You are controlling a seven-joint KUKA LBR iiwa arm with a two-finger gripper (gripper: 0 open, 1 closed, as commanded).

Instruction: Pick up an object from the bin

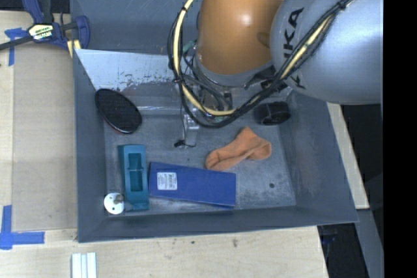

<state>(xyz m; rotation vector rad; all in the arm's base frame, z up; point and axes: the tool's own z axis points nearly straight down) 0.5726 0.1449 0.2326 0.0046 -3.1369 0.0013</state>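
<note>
My gripper hangs low over the bare bin floor near the middle, below the orange dome on the wrist. Nothing shows between its tips. A crumpled orange cloth lies just to its right. A flat blue box with a white label lies just below it, near the bin's front wall. A black oval pad rests to the left, apart from the gripper.
A teal plastic holder lies left of the blue box, with a small white round piece at its lower end. A black round thing sits partly under the arm at the right. The arm covers the bin's back right.
</note>
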